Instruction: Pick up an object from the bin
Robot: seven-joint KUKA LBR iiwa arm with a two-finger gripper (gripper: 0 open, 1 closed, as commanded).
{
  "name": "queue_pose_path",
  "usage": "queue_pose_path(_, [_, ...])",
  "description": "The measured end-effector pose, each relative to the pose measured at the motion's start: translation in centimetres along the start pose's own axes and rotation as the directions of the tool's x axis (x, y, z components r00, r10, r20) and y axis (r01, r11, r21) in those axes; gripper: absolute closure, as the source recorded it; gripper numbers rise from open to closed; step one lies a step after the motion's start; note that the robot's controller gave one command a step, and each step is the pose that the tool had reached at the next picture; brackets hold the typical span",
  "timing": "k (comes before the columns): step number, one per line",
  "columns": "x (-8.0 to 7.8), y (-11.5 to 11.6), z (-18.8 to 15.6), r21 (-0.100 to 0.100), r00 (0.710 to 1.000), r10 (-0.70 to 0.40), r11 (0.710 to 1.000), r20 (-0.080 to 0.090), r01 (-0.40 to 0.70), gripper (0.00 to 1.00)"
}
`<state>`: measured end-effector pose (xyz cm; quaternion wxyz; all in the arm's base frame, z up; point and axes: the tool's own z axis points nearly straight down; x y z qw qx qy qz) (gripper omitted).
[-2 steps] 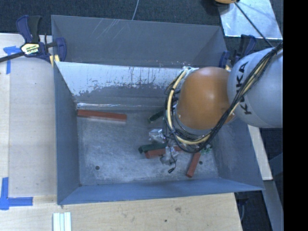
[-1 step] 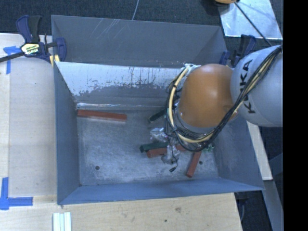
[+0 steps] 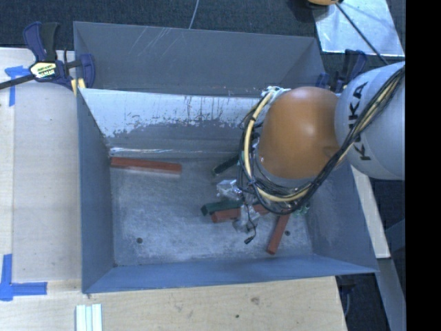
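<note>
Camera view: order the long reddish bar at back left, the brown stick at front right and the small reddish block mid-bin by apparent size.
1. Long reddish bar.
2. Brown stick, though its upper end may run under the arm.
3. Small reddish block, clearly smallest.

The grey metal bin (image 3: 96,185) had sloping walls and a scuffed, speckled floor. A long red-brown bar (image 3: 145,165) lay flat on the far left of that floor, close to the far wall and well apart from everything else. Right of the middle lay a small heap: a dark green piece (image 3: 212,207) touching a red-brown block (image 3: 224,216), a silvery thing (image 3: 227,187) just beyond them, and a red-brown stick (image 3: 277,234) nearer the near wall.
</note>
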<state>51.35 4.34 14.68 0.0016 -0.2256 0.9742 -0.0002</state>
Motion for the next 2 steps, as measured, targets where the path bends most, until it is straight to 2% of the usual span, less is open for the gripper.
queue_pose_path(2, [-0.05,-0.03,-1.14,0.001,1.0,0.002,1.0,0.001,-0.002,1.0])
